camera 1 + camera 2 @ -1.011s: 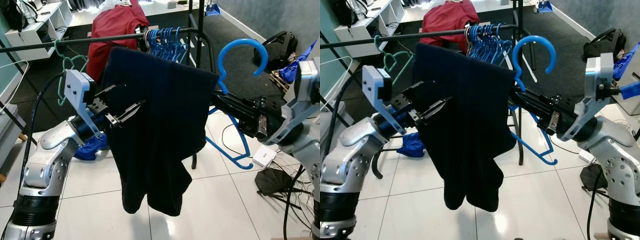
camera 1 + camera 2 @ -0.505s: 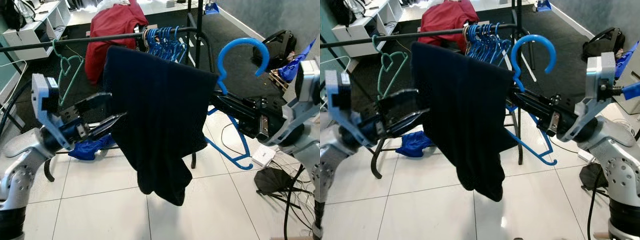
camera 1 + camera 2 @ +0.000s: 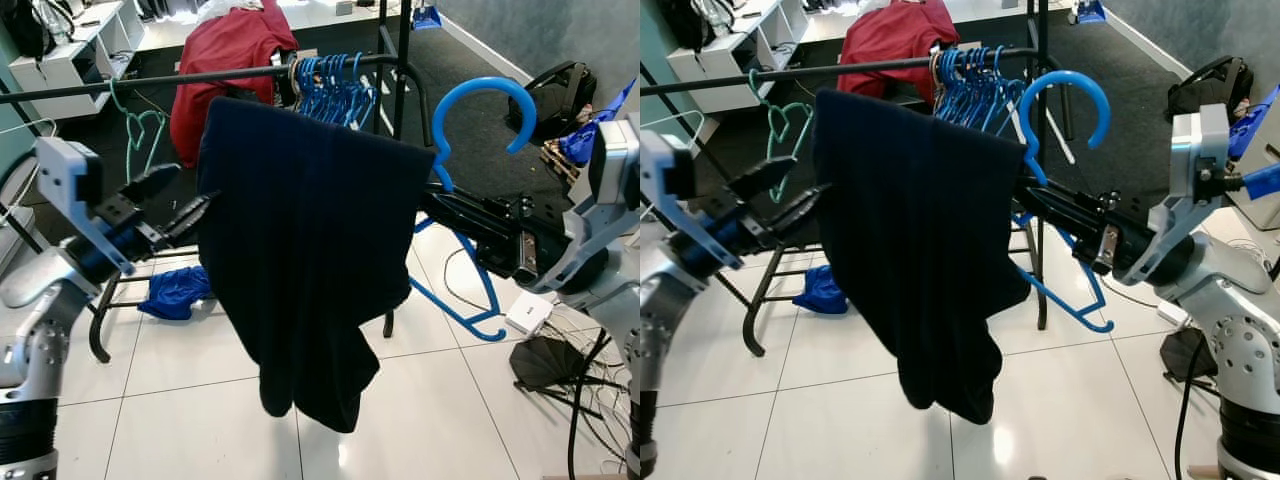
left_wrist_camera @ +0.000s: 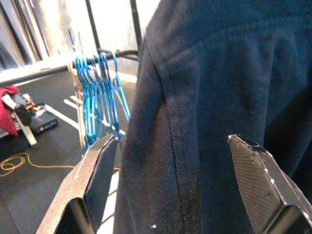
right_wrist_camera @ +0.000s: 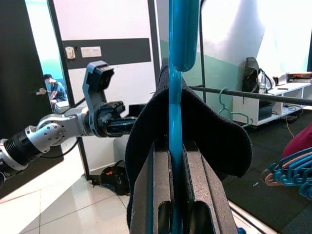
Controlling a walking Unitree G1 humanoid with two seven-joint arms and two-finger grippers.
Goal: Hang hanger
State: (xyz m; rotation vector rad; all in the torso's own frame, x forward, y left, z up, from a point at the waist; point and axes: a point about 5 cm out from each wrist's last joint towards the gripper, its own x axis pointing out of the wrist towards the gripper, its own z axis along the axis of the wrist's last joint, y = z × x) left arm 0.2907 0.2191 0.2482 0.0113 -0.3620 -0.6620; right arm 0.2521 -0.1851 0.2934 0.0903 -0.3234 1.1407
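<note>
Hanger: one large bright-blue plastic hanger [image 3: 478, 150], held in front of the rail, hook uppermost and apart from the rail, body tilted toward the robot's right.
Garment: one dark navy knit garment [image 3: 310, 250], draped over the left end of the blue hanger and hanging down toward the floor.
Right gripper: right gripper [image 3: 440, 205] with its two black fingers pressed onto the neck of the blue hanger; the right wrist view shows the blue shaft clamped between them.
Left gripper: left gripper [image 3: 180, 200] just beside the left edge of the garment, fingers spread; the left wrist view shows both black fingers [image 4: 100, 175] flanking the fabric, not pinching it.
Rail: one black metal clothes rail [image 3: 150, 82], running horizontally behind the garment.
Spare hangers, blue: one tight bunch of thin blue hangers [image 3: 330, 85] on the rail; individual count cannot be read at this distance.
Spare hangers, green: one green wire hanger [image 3: 140, 125] on the rail, left of the garment.
Red item: one red cloth [image 3: 225, 50] heaped behind the rail.
Floor items: one crumpled blue cloth [image 3: 175, 290] on the white tiles below the rail; one small white box [image 3: 528, 312] and one black bag [image 3: 560, 85] on the robot's right.
</note>
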